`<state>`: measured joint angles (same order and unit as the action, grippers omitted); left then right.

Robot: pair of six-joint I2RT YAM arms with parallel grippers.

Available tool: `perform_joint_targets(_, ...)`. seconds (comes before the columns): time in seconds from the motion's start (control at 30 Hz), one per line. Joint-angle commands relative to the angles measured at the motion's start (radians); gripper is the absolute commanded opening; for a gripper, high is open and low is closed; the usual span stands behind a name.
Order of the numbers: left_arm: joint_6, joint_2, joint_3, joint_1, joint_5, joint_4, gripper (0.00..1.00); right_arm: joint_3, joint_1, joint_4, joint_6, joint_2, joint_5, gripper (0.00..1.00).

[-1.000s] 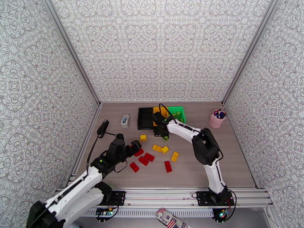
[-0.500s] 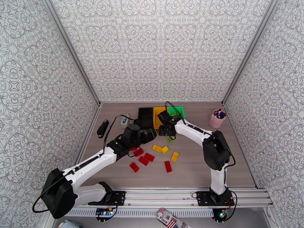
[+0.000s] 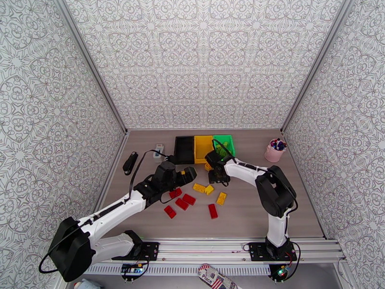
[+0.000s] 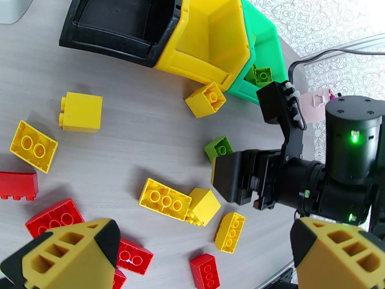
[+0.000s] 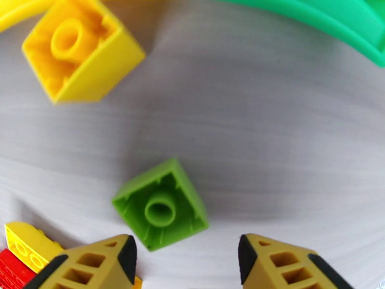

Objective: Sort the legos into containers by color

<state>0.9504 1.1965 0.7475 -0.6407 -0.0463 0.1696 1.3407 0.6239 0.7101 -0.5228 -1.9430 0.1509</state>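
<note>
Directly below the right gripper (image 5: 185,249), whose yellow fingers (image 5: 91,263) stand parted and hold nothing, a small lime green square plastic brick (image 5: 161,210) lies loose on the grey wood-grain table (image 5: 288,140). It sits just ahead of the fingertips, apart from both, with its hollow underside turned up. Beyond it lies a yellow square brick (image 5: 79,49), also upside down, close to the curved wall of the yellow plastic bin (image 5: 313,15). From overhead, this gripper (image 3: 217,178) hangs just in front of the row of three open bins at the back of the table: black (image 3: 176,150), yellow (image 3: 195,150) and green (image 3: 230,140), side by side and touching. The left gripper (image 4: 202,237) is spread wide and empty, held above the scattered bricks. Its wrist view shows a long yellow studded brick (image 4: 165,199) touching a smaller yellow one (image 4: 204,205), another yellow brick (image 4: 230,231) nearer, a tall yellow block (image 4: 82,111) and a flat yellow one (image 4: 33,145) to the left. Red bricks (image 4: 55,220) lie along the near edge. Several green bricks (image 4: 263,74) already lie inside the green bin. A pink cup of pens (image 3: 275,151) stands far right, and a small white-and-blue box (image 3: 158,150) sits left of the black bin.
</note>
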Motion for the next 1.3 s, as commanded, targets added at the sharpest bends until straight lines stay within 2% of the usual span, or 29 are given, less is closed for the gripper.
perform_joint_targets(0.0, 0.013, -0.017, -0.009, 0.002, 0.024, -0.013, 0.99, 0.038, -0.029, -0.031, 0.019, -0.038, -0.020, 0.60)
perform_joint_targets(0.4, 0.024, 0.007, -0.015, 0.005, 0.026, -0.029, 0.99, 0.165, -0.076, -0.002, 0.057, -0.125, -0.065, 0.49)
perform_joint_targets(0.63, 0.011, 0.098, 0.059, 0.004, 0.000, -0.057, 0.99, 0.132, -0.090, -0.003, 0.058, -0.067, -0.079, 0.29)
perform_joint_targets(0.8, -0.025, 0.246, 0.210, -0.001, -0.044, -0.074, 0.99, 0.091, -0.117, 0.010, 0.060, 0.045, -0.085, 0.25)
perform_joint_targets(0.97, -0.061, 0.406, 0.406, 0.002, -0.100, -0.071, 0.99, 0.145, -0.179, 0.048, 0.063, 0.105, -0.103, 0.25)
perform_joint_targets(1.1, -0.063, 0.512, 0.555, 0.030, -0.153, -0.069, 0.99, 0.263, -0.239, 0.085, 0.064, 0.066, -0.116, 0.25)
perform_joint_targets(1.27, -0.054, 0.612, 0.694, 0.076, -0.196, -0.073, 0.99, 0.498, -0.293, 0.134, 0.060, -0.071, -0.151, 0.27)
